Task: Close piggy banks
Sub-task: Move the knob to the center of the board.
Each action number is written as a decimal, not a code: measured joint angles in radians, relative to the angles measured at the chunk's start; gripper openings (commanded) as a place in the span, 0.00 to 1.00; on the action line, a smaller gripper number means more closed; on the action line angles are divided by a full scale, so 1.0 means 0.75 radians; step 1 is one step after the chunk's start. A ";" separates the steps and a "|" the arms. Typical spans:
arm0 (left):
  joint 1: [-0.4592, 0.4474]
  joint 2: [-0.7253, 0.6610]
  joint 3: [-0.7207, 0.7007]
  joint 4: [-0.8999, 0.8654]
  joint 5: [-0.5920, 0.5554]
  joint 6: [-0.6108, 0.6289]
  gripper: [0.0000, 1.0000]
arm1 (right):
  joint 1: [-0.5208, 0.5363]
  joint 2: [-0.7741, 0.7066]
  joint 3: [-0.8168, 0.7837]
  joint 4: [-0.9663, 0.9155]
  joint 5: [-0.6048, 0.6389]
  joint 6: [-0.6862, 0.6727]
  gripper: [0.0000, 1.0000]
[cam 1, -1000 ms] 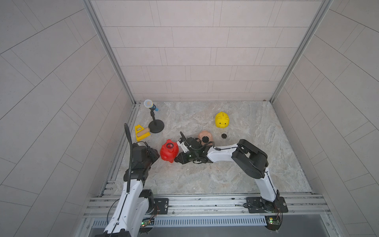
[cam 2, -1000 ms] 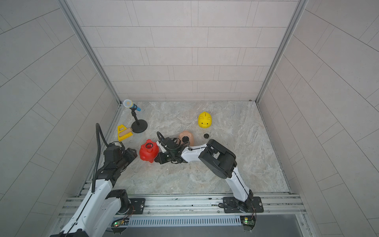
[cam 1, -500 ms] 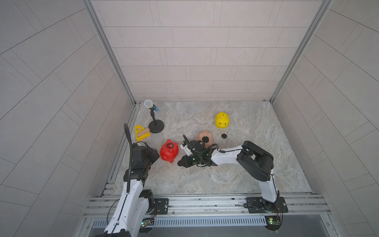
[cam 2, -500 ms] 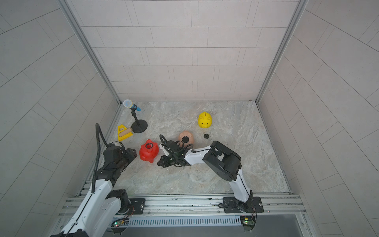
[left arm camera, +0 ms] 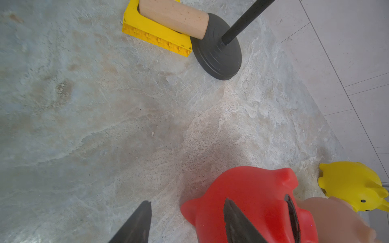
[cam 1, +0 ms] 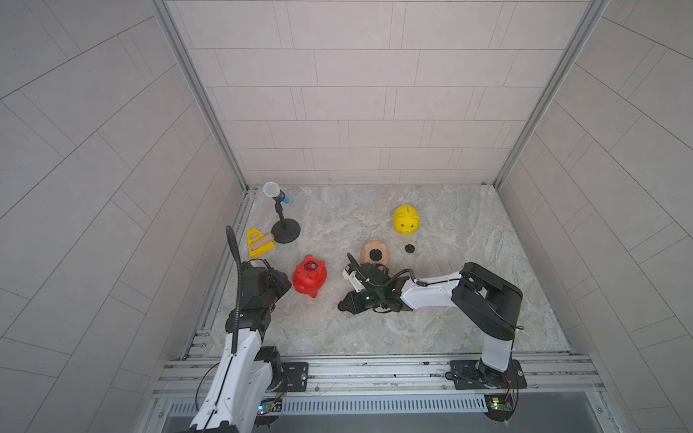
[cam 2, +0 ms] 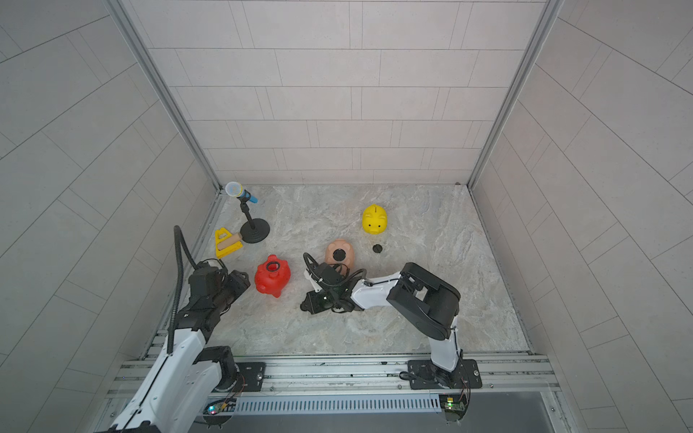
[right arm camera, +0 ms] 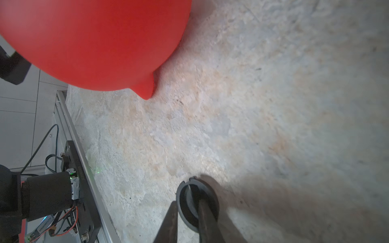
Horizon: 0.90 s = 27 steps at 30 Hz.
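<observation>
Right gripper (right arm camera: pixel 185 202) pulled back, clutching black plug (right arm camera: pixel 188 210)

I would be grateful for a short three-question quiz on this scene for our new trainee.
1. True or false: the yellow piggy bank stands upright on the table.
2. What is held between the fingers of the right gripper? A) a black plug B) a wooden roller C) a microphone
3. Fill in: the piggy bank lying with its open belly hole facing up is coloured ____.

Key: 1 true; 2 A; 3 red, the red piggy bank.
</observation>
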State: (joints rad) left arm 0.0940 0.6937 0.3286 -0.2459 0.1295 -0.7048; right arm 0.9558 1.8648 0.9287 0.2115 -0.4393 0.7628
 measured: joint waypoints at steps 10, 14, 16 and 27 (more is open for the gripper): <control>0.006 -0.021 0.000 -0.005 -0.006 0.004 0.61 | 0.003 -0.061 -0.041 -0.056 0.018 -0.002 0.22; 0.007 -0.022 0.000 -0.008 -0.007 0.004 0.60 | 0.004 -0.071 0.005 -0.152 0.028 -0.030 0.24; 0.008 -0.024 0.000 -0.009 -0.010 0.004 0.60 | 0.005 -0.073 0.047 -0.191 0.034 -0.046 0.24; 0.009 -0.045 0.000 -0.025 -0.025 0.003 0.60 | -0.014 -0.059 0.328 -0.331 0.050 -0.107 0.32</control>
State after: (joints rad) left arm 0.1009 0.6598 0.3286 -0.2646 0.1104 -0.7025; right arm 0.9455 1.8206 1.1748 -0.0368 -0.4015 0.6823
